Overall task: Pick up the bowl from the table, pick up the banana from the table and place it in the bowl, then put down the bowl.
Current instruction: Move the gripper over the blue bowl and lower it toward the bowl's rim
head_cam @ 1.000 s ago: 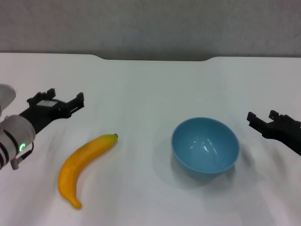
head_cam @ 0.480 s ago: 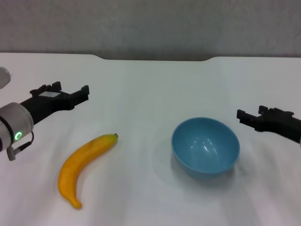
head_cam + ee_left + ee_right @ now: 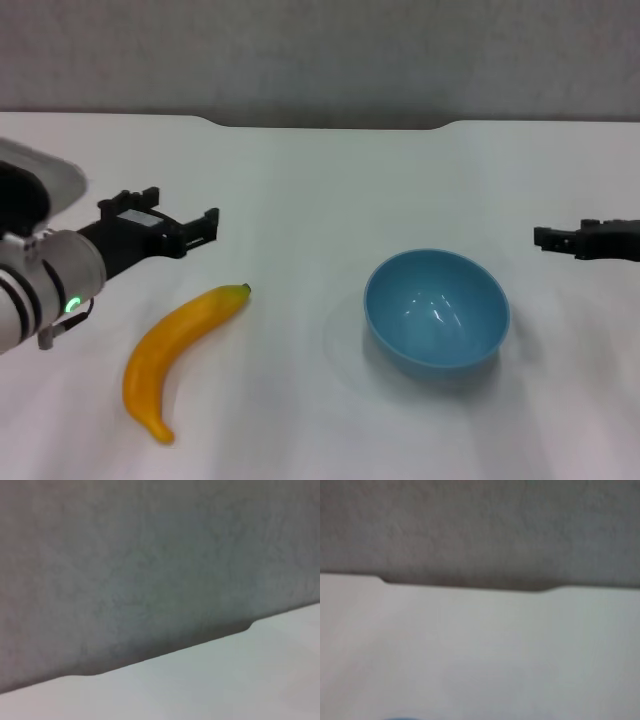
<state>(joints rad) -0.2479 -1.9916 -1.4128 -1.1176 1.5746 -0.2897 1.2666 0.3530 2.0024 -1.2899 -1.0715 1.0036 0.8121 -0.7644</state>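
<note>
Since a moment ago our left gripper [image 3: 180,228] has slid toward the long yellow-orange banana [image 3: 178,345], fingers apart, hovering at its twelve o'clock; our right gripper [image 3: 560,238], fingers indiscernible, has withdrawn to three o'clock of the glossy light-blue bowl [image 3: 437,312]; both objects rest on the plain white table [image 3: 320,180].

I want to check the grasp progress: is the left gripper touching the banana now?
Apart. The head view shows the left gripper held off the banana, with bare white table plainly between its fingertips and the stem end.
</note>
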